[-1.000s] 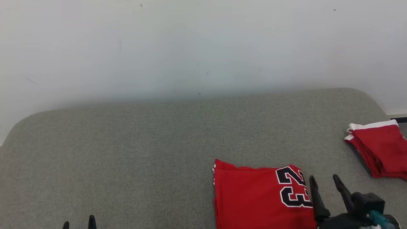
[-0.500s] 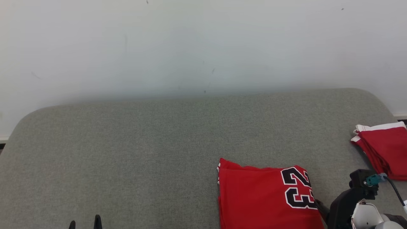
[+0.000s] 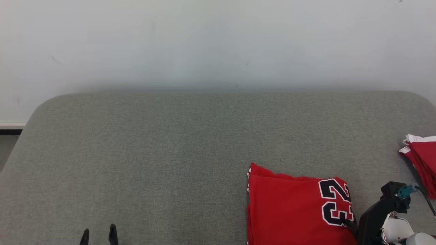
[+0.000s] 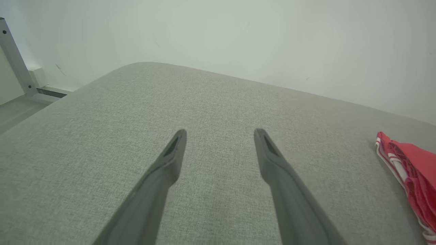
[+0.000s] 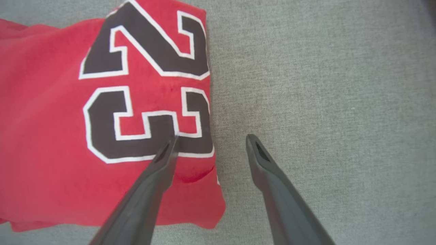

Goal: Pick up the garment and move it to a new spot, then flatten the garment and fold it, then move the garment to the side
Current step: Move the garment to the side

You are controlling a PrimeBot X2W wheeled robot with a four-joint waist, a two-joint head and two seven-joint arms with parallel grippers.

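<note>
The garment [image 3: 293, 207] is a red jersey with a black "23", folded into a rectangle on the grey padded surface [image 3: 170, 153] at the lower right. My right gripper [image 5: 211, 141] is open and points down at its right edge: one finger [image 5: 160, 170] is over the "23" print, the other [image 5: 269, 170] over bare grey fabric. Its dark wrist [image 3: 378, 214] stands just right of the garment. My left gripper [image 4: 220, 134] is open and holds nothing, low over the grey surface well left of the garment [image 4: 412, 166]; its fingertips [image 3: 113, 233] show at the bottom left.
A second folded red cloth with white trim [image 3: 420, 163] lies at the right edge. A pale wall [image 3: 218, 44] rises behind the surface. A metal frame leg [image 4: 15, 61] stands off the far left corner.
The head camera has turned, shifting the whole picture to the right. My right gripper has tipped over from fingers pointing up the view to pointing down at the garment's right edge. It stays open.
</note>
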